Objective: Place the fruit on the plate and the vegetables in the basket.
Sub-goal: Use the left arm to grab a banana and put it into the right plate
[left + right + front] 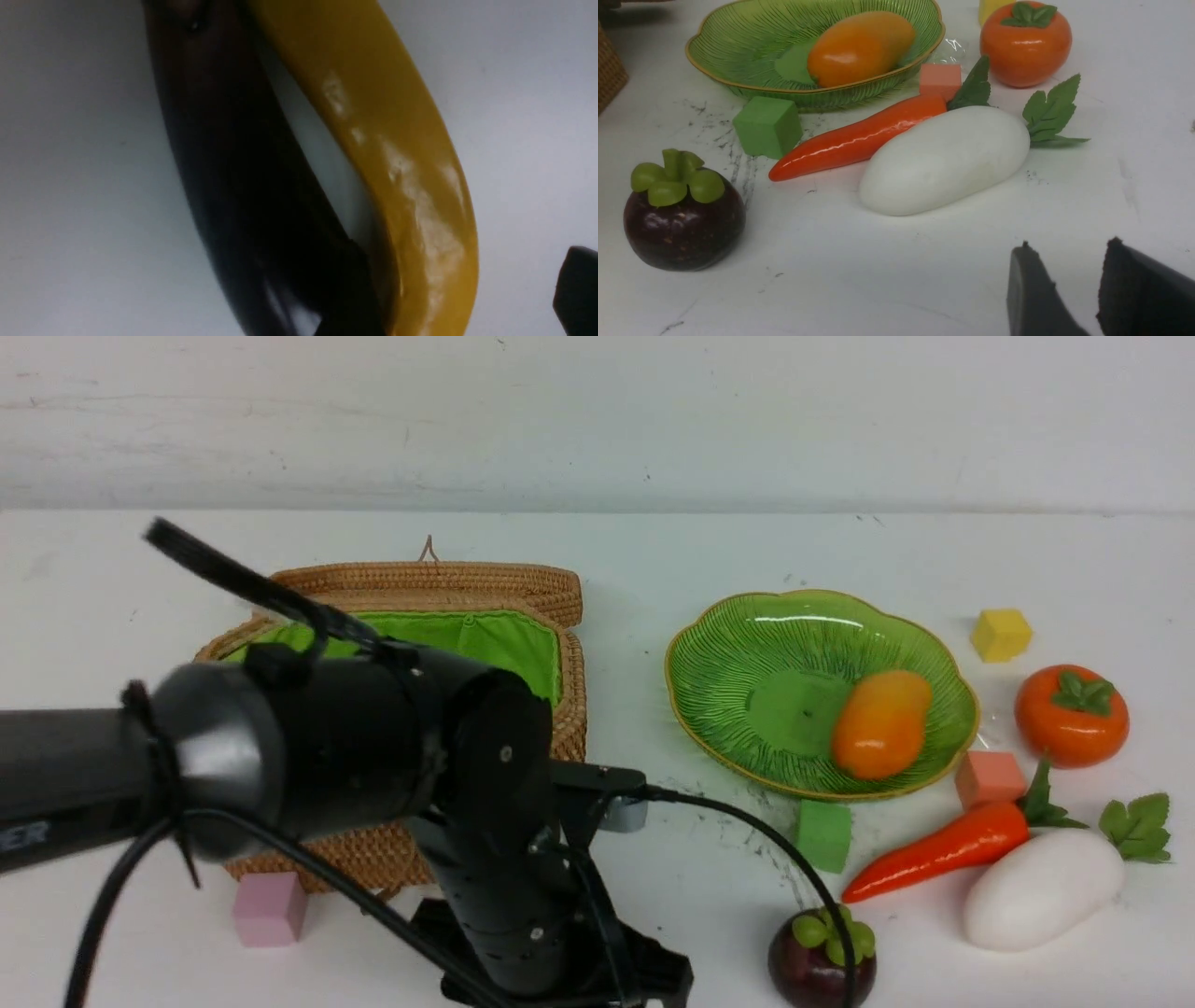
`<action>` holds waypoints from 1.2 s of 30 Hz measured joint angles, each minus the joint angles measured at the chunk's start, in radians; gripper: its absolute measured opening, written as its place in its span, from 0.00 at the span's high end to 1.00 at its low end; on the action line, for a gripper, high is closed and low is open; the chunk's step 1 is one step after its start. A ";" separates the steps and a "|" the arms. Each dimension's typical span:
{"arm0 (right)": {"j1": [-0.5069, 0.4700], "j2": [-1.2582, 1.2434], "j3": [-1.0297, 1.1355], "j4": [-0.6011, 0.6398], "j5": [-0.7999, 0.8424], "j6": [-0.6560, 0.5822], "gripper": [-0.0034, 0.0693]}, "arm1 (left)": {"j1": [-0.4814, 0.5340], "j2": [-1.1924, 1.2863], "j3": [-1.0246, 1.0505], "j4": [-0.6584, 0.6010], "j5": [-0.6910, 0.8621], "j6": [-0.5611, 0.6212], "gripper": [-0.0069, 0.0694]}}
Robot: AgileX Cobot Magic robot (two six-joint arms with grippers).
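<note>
- Left gripper [460,303], nearest: it appears to straddle the banana [402,154]. The one clear fingertip [577,289] stands apart from the peel, so whether the jaws clamp it cannot be told. The eggplant [233,177] lies just beside, on the table.
- Banana, as judged: light, rigid, glossy and slippery. It is best taken across its mid-curve, clear of the eggplant.
- Right gripper [1076,261]: fingers slightly apart, nothing between them.
- Mangosteen [822,966], then radish [1041,889] and carrot [938,851] side by side, all on the table.
- Plate [747,644]: holds the mango [880,723]. The persimmon [1071,717] sits beside it.
- Basket [569,681]: lid back, interior partly hidden by the arm.
- Count: four fruit, one plated; three vegetables, none seen basketed. Four cubes: pink cube [269,908], green cube [824,835], salmon cube [990,778], yellow cube [1001,634].
</note>
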 joint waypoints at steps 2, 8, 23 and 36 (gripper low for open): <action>0.000 0.000 0.000 0.000 0.000 0.000 0.62 | 0.000 0.024 0.000 -0.010 -0.032 0.001 0.22; 0.000 0.000 0.000 0.000 0.000 0.000 0.62 | 0.000 0.055 0.000 -0.036 -0.063 0.004 0.22; 0.000 0.000 0.000 0.000 0.000 0.000 0.62 | 0.000 0.101 0.000 -0.139 -0.023 0.094 0.53; 0.000 0.000 0.000 0.000 0.000 0.000 0.62 | -0.001 -0.002 -0.072 -0.404 0.115 0.315 0.52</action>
